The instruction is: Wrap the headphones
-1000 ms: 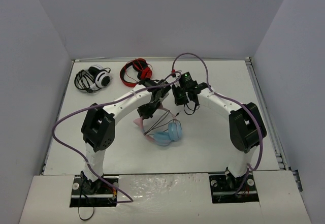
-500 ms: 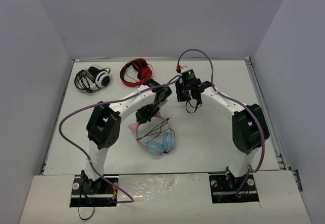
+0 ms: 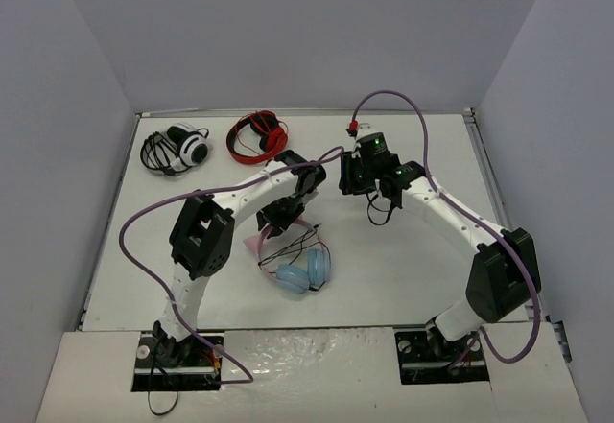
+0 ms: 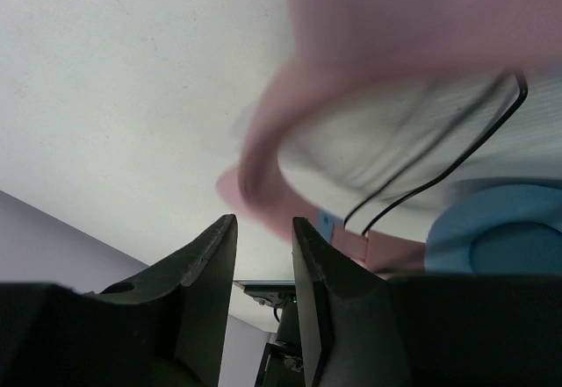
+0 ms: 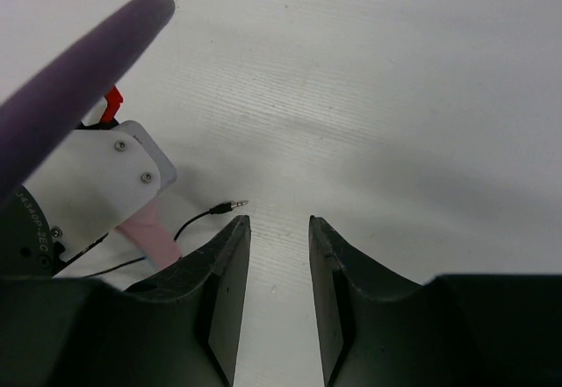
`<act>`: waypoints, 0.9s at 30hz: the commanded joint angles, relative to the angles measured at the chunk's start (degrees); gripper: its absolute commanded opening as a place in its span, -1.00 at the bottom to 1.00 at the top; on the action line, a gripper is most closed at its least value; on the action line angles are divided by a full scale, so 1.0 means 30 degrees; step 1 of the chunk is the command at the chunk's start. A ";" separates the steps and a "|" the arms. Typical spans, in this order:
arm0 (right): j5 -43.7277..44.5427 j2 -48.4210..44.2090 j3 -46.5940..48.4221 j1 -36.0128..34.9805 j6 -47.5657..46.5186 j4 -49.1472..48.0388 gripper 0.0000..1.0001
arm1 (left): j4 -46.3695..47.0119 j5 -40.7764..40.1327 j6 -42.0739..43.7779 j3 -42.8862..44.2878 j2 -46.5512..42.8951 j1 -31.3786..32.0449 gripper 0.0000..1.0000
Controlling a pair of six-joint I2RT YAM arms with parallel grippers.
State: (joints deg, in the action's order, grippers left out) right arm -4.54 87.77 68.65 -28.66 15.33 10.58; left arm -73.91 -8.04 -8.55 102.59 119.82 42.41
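The headphones (image 3: 305, 271) lie on the white table mid-view, with light blue ear cups, a pink headband (image 3: 255, 243) and a thin black cable (image 3: 291, 243) looped over them. My left gripper (image 3: 285, 216) hovers just above the headband, open a little with nothing between its fingers. In the left wrist view the left gripper (image 4: 263, 220) sits below the blurred headband (image 4: 263, 154) and an ear cup (image 4: 500, 233). My right gripper (image 3: 348, 180) is open and empty, back and right of the headphones. In the right wrist view the cable's plug (image 5: 235, 203) lies by the right gripper (image 5: 277, 220).
Red-and-black headphones (image 3: 257, 135) and black-and-white headphones (image 3: 178, 147) lie at the back left of the table. Purple hoses (image 3: 393, 97) arch over both arms. Grey walls close in the table on three sides.
The headphones shifted slightly left. The left gripper opened a little off the headband. The right gripper opened and its arm swung away to the right.
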 commanded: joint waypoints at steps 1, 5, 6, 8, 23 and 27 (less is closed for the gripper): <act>-0.0281 -0.1563 -0.0614 -0.0453 0.0501 -0.0593 -0.39 | -0.0644 0.0075 -0.0022 0.0685 -0.0277 0.0071 -0.31; -0.0351 -0.1771 -0.0761 -0.0462 0.0460 -0.0538 -0.39 | -0.0617 0.0072 -0.0026 0.0672 -0.0328 0.0071 -0.06; -0.0362 -0.1803 -0.0764 -0.0466 0.0470 -0.0510 -0.39 | -0.0604 0.0058 -0.0036 0.0668 -0.0345 0.0071 -0.02; -0.0424 -0.1901 -0.0738 -0.0500 0.0488 -0.0418 -0.39 | -0.0616 0.0012 -0.0083 0.0698 -0.0396 0.0041 0.02; -0.1120 -0.3466 -0.2491 -0.1478 0.0908 -0.0019 -0.38 | 0.0323 -0.0417 -0.1590 0.1275 -0.1932 -0.1090 0.23; -0.1157 -0.3390 -0.2779 -0.1690 0.1013 -0.0069 -0.38 | 0.0522 -0.0393 -0.1835 0.1257 -0.2369 -0.1329 0.25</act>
State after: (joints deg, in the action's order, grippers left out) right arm -7.41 79.24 60.71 -32.81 17.57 11.55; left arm -72.09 -7.81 -12.40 103.13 118.80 39.43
